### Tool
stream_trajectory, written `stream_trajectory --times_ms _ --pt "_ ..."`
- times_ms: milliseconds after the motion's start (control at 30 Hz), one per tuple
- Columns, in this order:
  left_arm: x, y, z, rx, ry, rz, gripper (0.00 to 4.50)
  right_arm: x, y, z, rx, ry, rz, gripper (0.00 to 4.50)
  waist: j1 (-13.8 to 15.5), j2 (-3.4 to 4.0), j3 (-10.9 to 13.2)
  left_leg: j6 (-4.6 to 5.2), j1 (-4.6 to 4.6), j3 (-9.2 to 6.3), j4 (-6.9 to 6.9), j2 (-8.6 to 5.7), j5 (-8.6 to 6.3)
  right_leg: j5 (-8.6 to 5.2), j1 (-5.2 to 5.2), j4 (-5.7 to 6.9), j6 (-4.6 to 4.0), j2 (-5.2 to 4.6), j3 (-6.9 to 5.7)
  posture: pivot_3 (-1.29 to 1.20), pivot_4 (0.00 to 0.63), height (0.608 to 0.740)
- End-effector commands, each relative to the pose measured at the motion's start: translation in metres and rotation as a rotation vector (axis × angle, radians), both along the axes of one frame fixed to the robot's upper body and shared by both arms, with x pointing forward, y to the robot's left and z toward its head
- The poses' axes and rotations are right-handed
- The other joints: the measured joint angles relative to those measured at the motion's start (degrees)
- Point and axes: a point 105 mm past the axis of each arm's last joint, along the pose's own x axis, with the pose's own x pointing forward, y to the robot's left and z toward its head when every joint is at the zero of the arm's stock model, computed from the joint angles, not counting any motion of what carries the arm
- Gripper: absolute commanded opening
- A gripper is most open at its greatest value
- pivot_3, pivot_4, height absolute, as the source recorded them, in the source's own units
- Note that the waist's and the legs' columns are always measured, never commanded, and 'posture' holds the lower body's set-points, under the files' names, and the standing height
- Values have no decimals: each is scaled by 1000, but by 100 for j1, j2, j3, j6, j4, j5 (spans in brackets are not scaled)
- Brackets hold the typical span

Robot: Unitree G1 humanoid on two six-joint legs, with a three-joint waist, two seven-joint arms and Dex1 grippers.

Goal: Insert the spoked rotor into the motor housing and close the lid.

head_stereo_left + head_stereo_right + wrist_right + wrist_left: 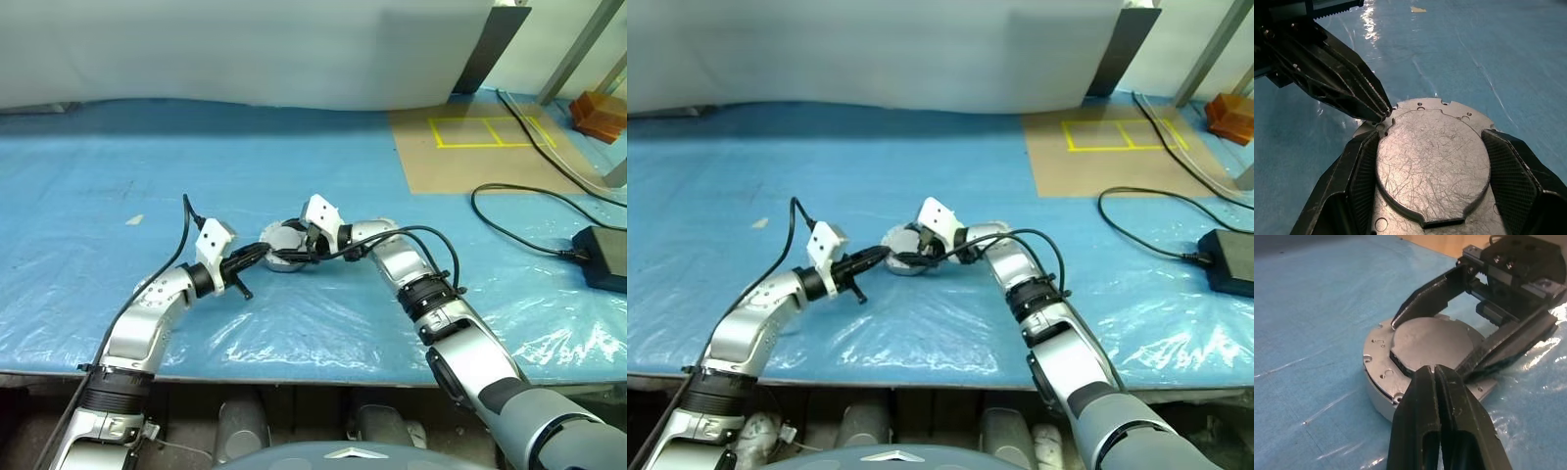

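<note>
Right hand [1432, 196] grips lid [1432, 164] atop motor housing [1382, 382]; closed left hand [1436, 377] touches lid edge.

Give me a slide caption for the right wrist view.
Right gripper clasps the lid on the motor housing; shut left gripper at its edge.

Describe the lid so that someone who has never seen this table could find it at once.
On the blue plastic sheet, look where the two arms meet. There sits the pale round motor housing, and the lid lies on top between the right gripper fingers: a flat, scratched grey disc with notched edges.
</note>
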Motion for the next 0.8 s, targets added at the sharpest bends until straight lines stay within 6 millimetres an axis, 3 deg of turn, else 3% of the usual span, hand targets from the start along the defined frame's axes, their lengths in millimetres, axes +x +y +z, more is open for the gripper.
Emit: stream_trajectory --times_ms 33,233,400,600,733,800 --pt "4 3 0 29 -18 16 78 -3 -22 -37 -94 119 -73 2966 -7 -1 -1 -1 -3 0 0 0 1 0 1 -8 1 0 -1 0 150 740" --pt "4 0 -5 36 -10 9 78 -3 -23 -36 -97 115 -75 2966 -1 -1 -1 -2 -3 2 0 -1 1 0 5 -20 2 -1 -1 0 150 740" --pt "-1 -1 -22 97 13 -5 78 -1 -22 -28 -64 105 -86 2966 26 -1 -1 -1 -1 2 -1 -3 1 0 8 -20 3 -3 0 0 150 740" --pt "-3 -4 -29 148 -3 -35 78 -14 -14 -19 -48 103 7 2966 65 1 -2 -1 -3 2 -3 -5 1 -4 10 -24 10 -8 -1 0 150 740" --pt "-2 -4 -31 155 -6 -29 42 -21 -7 -7 -3 111 46 4275 61 1 -2 -2 -5 6 -7 -9 1 -12 11 -27 23 -11 -1 0 150 740" --pt "-2 -5 -29 154 -14 -29 42 -20 -8 -1 16 134 47 4483 56 4 -3 -3 -3 5 -10 -7 1 -12 10 -25 23 -10 -3 0 150 740"
